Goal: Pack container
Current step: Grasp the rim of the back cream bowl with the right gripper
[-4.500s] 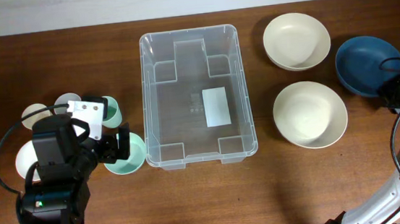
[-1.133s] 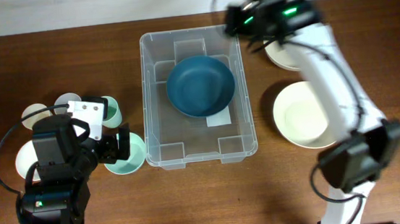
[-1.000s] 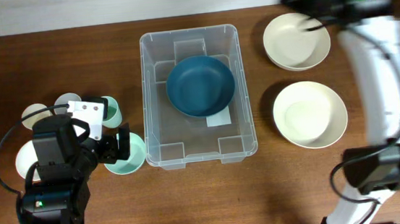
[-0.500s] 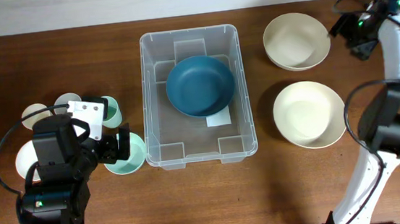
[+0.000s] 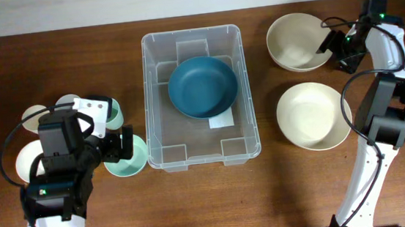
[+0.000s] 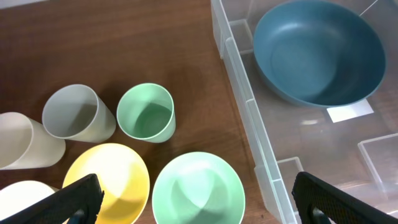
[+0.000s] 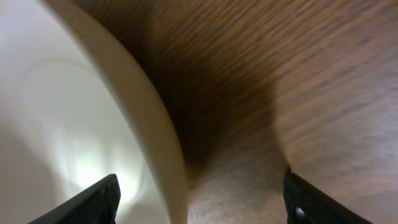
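The clear plastic container stands at the table's middle with a dark blue bowl inside it; both also show in the left wrist view, the container and the blue bowl. My left gripper is open, hovering over a mint green bowl left of the container. My right gripper is open, its jaws straddling the right rim of the upper cream bowl, which in the overhead view lies at the back right.
A second cream bowl lies right of the container. Left of it are a green cup, a grey cup, a cream cup, a yellow bowl and a white bowl.
The blue bowl went from the right side into the container. My right arm then swung back right and came down at the upper cream bowl's rim. The left arm barely moved.
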Motion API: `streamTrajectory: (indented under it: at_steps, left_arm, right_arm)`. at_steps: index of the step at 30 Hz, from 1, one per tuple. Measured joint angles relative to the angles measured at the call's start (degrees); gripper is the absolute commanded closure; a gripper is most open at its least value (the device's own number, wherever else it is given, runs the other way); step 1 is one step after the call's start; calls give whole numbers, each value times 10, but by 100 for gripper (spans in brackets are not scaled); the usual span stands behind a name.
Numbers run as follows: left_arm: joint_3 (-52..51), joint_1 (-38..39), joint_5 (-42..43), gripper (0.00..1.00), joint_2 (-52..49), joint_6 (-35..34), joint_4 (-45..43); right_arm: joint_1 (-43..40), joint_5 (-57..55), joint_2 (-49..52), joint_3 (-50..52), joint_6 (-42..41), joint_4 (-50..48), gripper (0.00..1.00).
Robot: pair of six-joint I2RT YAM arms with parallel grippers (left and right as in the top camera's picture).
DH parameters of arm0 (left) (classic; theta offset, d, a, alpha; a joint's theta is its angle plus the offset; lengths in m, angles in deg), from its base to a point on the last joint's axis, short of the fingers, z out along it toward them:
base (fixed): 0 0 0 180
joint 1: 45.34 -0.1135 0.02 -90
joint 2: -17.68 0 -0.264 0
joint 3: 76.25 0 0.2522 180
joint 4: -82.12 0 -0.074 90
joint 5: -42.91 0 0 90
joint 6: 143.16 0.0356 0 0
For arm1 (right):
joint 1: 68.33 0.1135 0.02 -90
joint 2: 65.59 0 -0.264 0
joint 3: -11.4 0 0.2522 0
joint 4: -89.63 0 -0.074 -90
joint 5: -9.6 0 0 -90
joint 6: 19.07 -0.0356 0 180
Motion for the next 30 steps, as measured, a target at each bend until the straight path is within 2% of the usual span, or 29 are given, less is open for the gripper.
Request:
streamTrajectory:
  at_steps: [7,9,12,20,22,27,30]
  left_arm:
    - [0,0,0,0,-5,0,0]
    - [0,0,0,0,-5,0,0]
    - [0,0,0,0,-5,0,0]
    - [0,0,0,0,-5,0,0]
    - [0,0,0,0,-5,0,0]
    - [0,0,0,0,-5,0,0]
    - [0,0,0,0,-5,0,0]
  right_arm:
    - [27,4,1,0,6,-22,44]
    - [32,5,1,0,5,-22,52]
    - [34,5,1,0,5,-22,58]
    - [32,5,1,0,6,-22,80]
    - [32,5,1,0,4,-22,82]
    - [32,5,1,0,5,-22,95]
    - [32,4,1,0,3,-22,96]
